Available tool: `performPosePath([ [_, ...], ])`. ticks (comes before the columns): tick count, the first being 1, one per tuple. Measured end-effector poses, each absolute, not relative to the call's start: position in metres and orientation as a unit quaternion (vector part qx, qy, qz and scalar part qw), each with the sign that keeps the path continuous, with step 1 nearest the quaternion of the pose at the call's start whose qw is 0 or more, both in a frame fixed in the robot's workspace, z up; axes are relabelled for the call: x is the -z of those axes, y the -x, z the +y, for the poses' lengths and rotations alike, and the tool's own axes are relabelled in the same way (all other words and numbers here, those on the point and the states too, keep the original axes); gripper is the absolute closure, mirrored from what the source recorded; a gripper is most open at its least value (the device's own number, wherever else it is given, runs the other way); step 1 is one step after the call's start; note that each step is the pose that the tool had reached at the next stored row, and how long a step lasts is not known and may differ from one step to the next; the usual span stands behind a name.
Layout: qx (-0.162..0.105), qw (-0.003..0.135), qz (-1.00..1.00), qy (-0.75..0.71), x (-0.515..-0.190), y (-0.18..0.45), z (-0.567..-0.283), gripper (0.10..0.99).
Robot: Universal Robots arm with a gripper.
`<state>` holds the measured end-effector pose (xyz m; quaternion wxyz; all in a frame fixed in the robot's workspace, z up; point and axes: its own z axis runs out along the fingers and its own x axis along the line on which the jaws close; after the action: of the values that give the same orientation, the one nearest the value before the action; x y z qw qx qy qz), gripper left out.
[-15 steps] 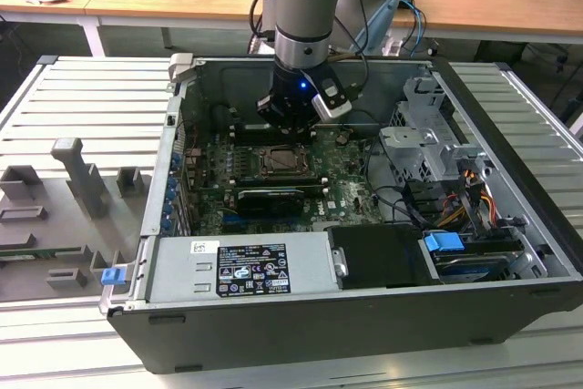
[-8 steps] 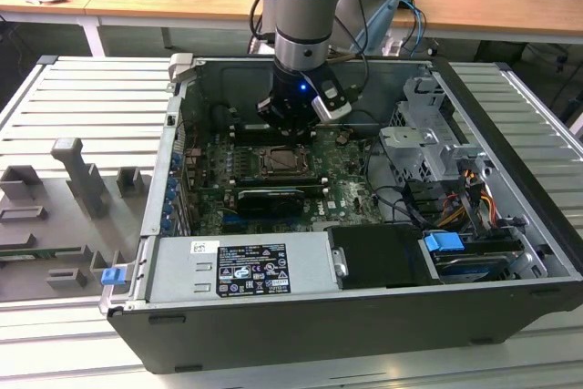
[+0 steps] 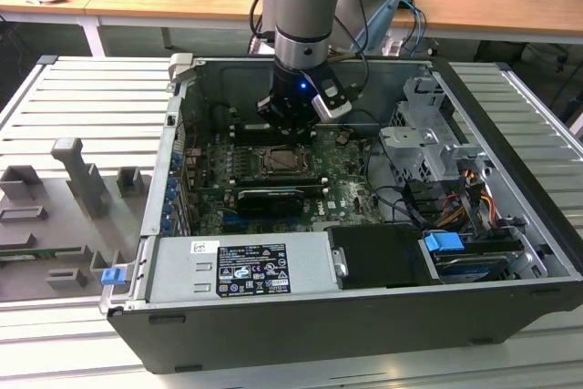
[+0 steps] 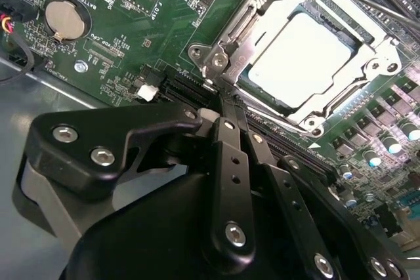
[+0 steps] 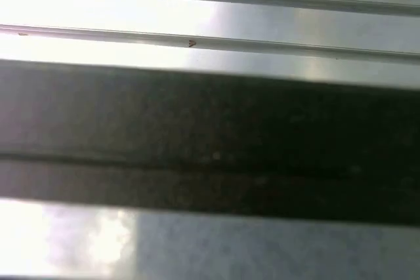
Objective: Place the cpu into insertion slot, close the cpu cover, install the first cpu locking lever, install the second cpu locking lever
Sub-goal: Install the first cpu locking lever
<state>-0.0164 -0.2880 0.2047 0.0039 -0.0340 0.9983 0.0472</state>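
Second wrist view: the cpu (image 4: 298,57) sits seated in the insertion slot (image 4: 354,54) on the green motherboard (image 4: 151,4), with the cpu cover (image 4: 262,4) lying closed around its pale face. The claw (image 4: 223,100) has its black fingers (image 4: 230,149) drawn together, gripping nothing, tips touching a thin metal locking lever (image 4: 220,70) at the cover's corner. Exterior view shows the arm (image 3: 305,6) reaching down into the open computer case (image 3: 364,316) on the ribbed tabletop (image 3: 82,97).

above insertion slot (image 3: 280,162): open | right: drive cage (image 3: 421,138); near side: black card (image 3: 266,199)
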Motion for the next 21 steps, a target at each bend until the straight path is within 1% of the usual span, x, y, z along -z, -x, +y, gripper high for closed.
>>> performPosePath([
  [16, -0.041, 0.004, 0.999, 0.034, -0.201, 0.016, -0.288, 0.980],
  [21, -0.041, 0.004, 0.999, 0.034, -0.216, 0.016, -0.288, 0.980],
])
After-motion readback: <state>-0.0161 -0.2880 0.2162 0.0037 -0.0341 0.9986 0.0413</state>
